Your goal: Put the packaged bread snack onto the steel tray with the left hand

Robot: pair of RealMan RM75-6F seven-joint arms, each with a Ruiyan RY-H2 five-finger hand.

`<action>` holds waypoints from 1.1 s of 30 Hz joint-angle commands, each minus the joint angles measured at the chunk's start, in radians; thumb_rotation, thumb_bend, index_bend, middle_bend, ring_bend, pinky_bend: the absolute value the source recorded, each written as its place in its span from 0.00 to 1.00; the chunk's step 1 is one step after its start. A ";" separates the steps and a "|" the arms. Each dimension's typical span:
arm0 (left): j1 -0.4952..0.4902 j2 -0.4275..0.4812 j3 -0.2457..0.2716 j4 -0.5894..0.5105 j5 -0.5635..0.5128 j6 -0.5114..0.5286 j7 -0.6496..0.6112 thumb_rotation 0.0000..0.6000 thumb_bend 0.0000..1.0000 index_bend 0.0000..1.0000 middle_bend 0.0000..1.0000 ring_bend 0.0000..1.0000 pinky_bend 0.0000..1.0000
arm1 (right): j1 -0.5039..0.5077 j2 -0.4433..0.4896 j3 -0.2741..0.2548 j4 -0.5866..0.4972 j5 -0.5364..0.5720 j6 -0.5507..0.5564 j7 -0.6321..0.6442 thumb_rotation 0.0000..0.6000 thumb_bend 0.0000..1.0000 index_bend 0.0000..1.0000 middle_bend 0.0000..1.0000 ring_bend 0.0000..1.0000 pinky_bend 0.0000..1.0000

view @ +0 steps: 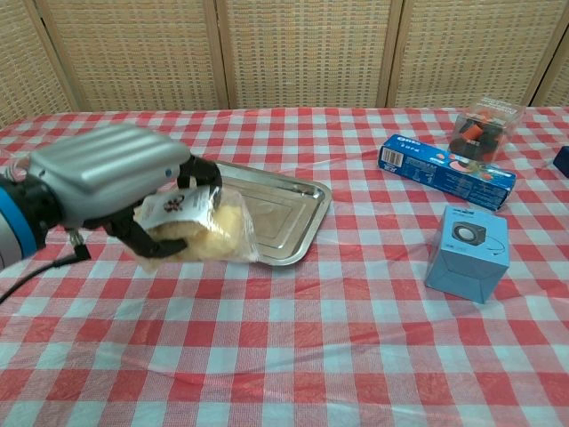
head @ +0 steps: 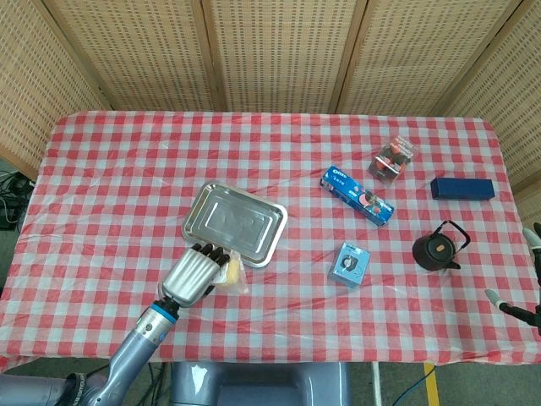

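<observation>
My left hand (head: pixel 193 273) (view: pixel 116 182) holds the packaged bread snack (view: pixel 206 229) (head: pixel 229 274), a clear bag with yellowish bread and a white label, lifted off the cloth. It hangs just in front of the near edge of the steel tray (head: pixel 234 222) (view: pixel 280 212), which lies empty at mid-table. In the chest view the bag overlaps the tray's near left rim. My right hand (head: pixel 531 279) shows only at the right border of the head view, fingers spread, holding nothing.
A small blue box (head: pixel 350 264) (view: pixel 467 252) stands right of the tray. Behind it lie a long blue snack box (head: pixel 357 195) (view: pixel 446 171) and a clear pack of red items (head: pixel 394 157) (view: pixel 480 125). A black kettle (head: pixel 438 249) and dark blue box (head: pixel 461 188) sit far right.
</observation>
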 commanded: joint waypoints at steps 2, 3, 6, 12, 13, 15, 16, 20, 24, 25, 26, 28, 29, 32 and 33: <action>-0.055 0.026 -0.079 0.017 -0.037 -0.032 0.004 1.00 0.52 0.68 0.35 0.32 0.45 | 0.004 -0.001 0.000 0.006 0.005 -0.013 0.011 1.00 0.00 0.00 0.00 0.00 0.00; -0.067 0.027 -0.092 0.027 -0.046 -0.040 0.011 1.00 0.52 0.68 0.35 0.32 0.45 | 0.005 -0.001 0.000 0.008 0.007 -0.017 0.013 1.00 0.00 0.00 0.00 0.00 0.00; -0.112 0.015 -0.133 0.083 -0.084 -0.069 0.034 1.00 0.51 0.67 0.34 0.32 0.45 | 0.011 -0.003 0.003 0.016 0.018 -0.033 0.024 1.00 0.00 0.00 0.00 0.00 0.00; -0.189 -0.042 -0.187 0.201 -0.180 -0.125 0.046 1.00 0.50 0.66 0.34 0.32 0.44 | 0.018 -0.002 0.008 0.029 0.043 -0.063 0.051 1.00 0.00 0.00 0.00 0.00 0.00; -0.200 -0.054 -0.191 0.223 -0.193 -0.133 0.048 1.00 0.50 0.65 0.33 0.32 0.44 | 0.018 -0.002 0.009 0.031 0.045 -0.065 0.056 1.00 0.00 0.00 0.00 0.00 0.00; -0.227 -0.081 -0.194 0.278 -0.227 -0.155 0.057 1.00 0.49 0.63 0.31 0.31 0.41 | 0.019 -0.002 0.012 0.037 0.051 -0.070 0.067 1.00 0.00 0.00 0.00 0.00 0.00; -0.240 -0.095 -0.195 0.305 -0.242 -0.167 0.061 1.00 0.49 0.61 0.29 0.30 0.38 | 0.019 -0.002 0.012 0.038 0.053 -0.073 0.074 1.00 0.00 0.00 0.00 0.00 0.00; -0.283 -0.149 -0.192 0.397 -0.273 -0.191 0.068 1.00 0.47 0.58 0.24 0.25 0.33 | 0.023 -0.001 0.015 0.050 0.061 -0.088 0.100 1.00 0.00 0.00 0.00 0.00 0.00; -0.305 -0.191 -0.185 0.456 -0.283 -0.203 0.050 1.00 0.46 0.54 0.22 0.23 0.32 | 0.025 -0.002 0.017 0.058 0.063 -0.093 0.117 1.00 0.00 0.00 0.00 0.00 0.00; -0.310 -0.201 -0.182 0.470 -0.286 -0.204 0.050 1.00 0.43 0.50 0.18 0.20 0.29 | 0.025 -0.002 0.017 0.061 0.064 -0.095 0.121 1.00 0.00 0.00 0.00 0.00 0.00; -0.315 -0.212 -0.173 0.486 -0.290 -0.201 0.062 1.00 0.38 0.43 0.11 0.13 0.23 | 0.025 -0.003 0.018 0.064 0.066 -0.097 0.126 1.00 0.00 0.00 0.00 0.00 0.00; -0.319 -0.221 -0.168 0.492 -0.301 -0.189 0.077 1.00 0.31 0.27 0.02 0.03 0.12 | 0.026 -0.003 0.017 0.067 0.065 -0.098 0.132 1.00 0.00 0.00 0.00 0.00 0.00; -0.320 -0.224 -0.165 0.493 -0.303 -0.182 0.083 1.00 0.27 0.18 0.00 0.00 0.07 | 0.026 -0.003 0.017 0.068 0.064 -0.098 0.133 1.00 0.00 0.00 0.00 0.00 0.00; -0.314 -0.223 -0.160 0.486 -0.308 -0.146 0.091 1.00 0.21 0.06 0.00 0.00 0.01 | 0.026 -0.003 0.015 0.066 0.057 -0.096 0.132 1.00 0.00 0.00 0.00 0.00 0.00; -0.311 -0.220 -0.159 0.482 -0.308 -0.138 0.089 1.00 0.21 0.04 0.00 0.00 0.00 | 0.025 -0.003 0.014 0.064 0.055 -0.094 0.131 1.00 0.00 0.00 0.00 0.00 0.00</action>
